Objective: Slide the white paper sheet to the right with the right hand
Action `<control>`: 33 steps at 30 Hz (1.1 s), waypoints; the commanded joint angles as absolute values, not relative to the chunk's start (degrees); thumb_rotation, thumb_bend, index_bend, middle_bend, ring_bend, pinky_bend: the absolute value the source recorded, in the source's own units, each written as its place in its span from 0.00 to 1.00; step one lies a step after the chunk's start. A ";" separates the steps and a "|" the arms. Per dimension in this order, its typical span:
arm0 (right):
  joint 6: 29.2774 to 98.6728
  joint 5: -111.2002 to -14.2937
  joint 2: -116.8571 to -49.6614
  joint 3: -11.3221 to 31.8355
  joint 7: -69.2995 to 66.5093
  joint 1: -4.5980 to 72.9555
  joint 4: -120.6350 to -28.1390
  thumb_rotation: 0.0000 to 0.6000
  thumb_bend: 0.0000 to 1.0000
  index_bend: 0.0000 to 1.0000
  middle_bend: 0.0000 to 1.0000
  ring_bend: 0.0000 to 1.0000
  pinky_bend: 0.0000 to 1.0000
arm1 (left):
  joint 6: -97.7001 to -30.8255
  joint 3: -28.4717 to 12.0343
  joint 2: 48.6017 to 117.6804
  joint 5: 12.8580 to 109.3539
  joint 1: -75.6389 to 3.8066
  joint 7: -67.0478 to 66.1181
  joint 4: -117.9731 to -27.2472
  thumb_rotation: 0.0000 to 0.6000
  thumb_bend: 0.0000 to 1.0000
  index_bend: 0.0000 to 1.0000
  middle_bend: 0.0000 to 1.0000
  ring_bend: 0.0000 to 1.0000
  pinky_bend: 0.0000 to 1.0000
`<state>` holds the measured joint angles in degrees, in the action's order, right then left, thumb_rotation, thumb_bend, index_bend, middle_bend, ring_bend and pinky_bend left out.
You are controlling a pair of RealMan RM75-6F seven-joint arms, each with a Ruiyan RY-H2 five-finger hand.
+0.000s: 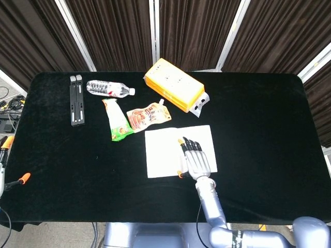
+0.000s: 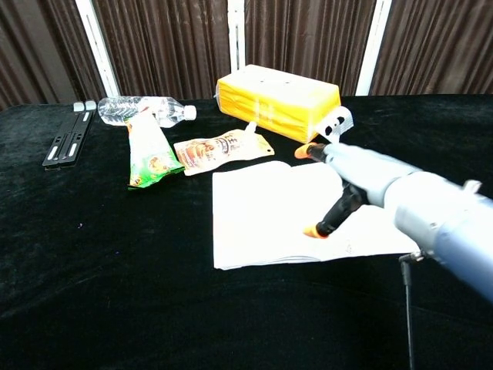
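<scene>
The white paper sheet lies flat on the black table, a little in front of centre. My right hand is stretched out over the sheet's right half, palm down and fingers spread, with nothing in its grasp. I cannot tell whether it touches the paper; in the chest view an orange fingertip sits low, close to the sheet. My left hand shows only at the far left edge of the head view, off the table, fingers apart and holding nothing.
Behind the sheet lie a yellow box, an orange pouch, a green pouch, a water bottle and a black bar. Bare black cloth extends right of the sheet.
</scene>
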<state>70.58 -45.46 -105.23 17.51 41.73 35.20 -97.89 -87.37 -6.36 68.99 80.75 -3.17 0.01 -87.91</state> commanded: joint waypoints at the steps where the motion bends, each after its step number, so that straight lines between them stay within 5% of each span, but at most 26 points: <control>1: 71.00 -44.96 -106.59 16.77 42.21 36.11 -96.69 1.00 0.10 0.00 0.00 0.00 0.00 | -87.02 -6.52 68.82 80.32 -3.23 0.53 -87.77 1.00 0.13 0.00 0.00 0.00 0.00; 33: 70.79 -44.79 -110.36 13.24 37.41 35.45 -90.91 1.00 0.13 0.00 0.00 0.00 0.00 | -88.87 -6.76 68.11 80.57 -2.54 1.26 -88.69 1.00 0.14 0.00 0.00 0.00 0.00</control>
